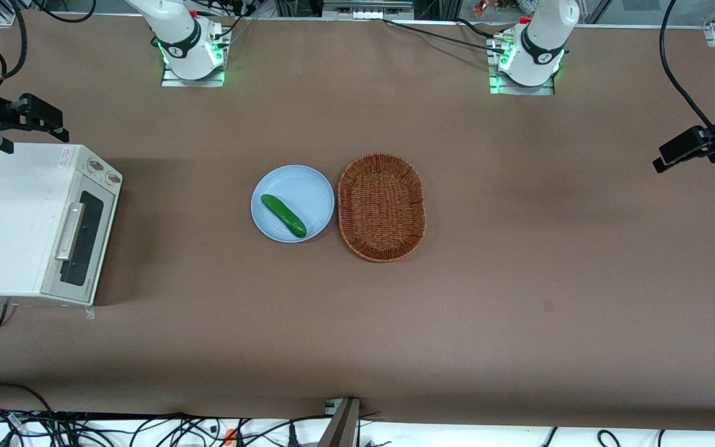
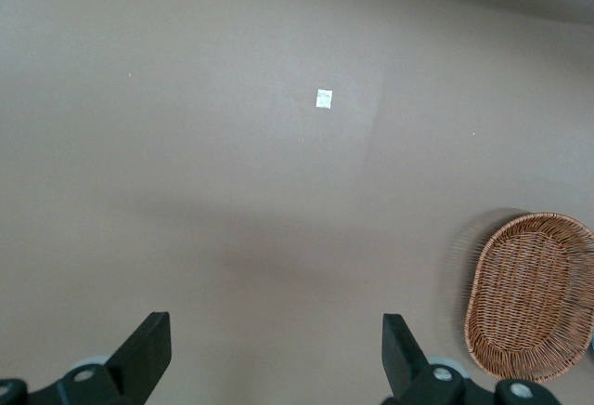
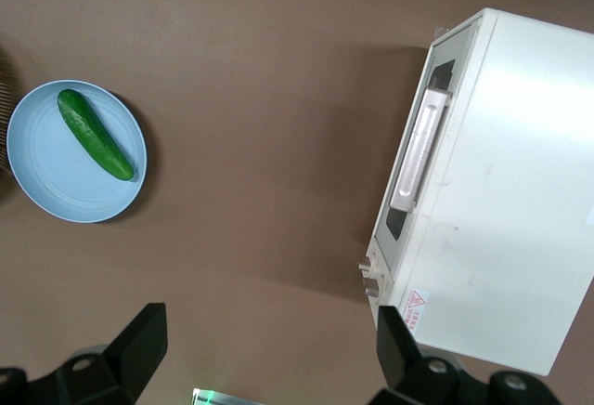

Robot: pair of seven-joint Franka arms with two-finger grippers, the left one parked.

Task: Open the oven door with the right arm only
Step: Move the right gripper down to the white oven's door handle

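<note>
A round pale-blue plate (image 1: 293, 203) at frame centre holds one green cucumber (image 1: 283, 215); beside it sits one oval woven wicker basket (image 1: 382, 207). At mid-left, the cream-white toaster oven's door (image 1: 82, 239) is shut. The black two-finger gripper (image 3: 269, 354) hovers high, fingers spread.

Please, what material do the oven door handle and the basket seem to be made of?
The oven door handle looks like brushed silver metal with a dull sheen. The basket looks like woven brown wicker with visible strands. The open gripper hangs above the table, near the oven.
</note>
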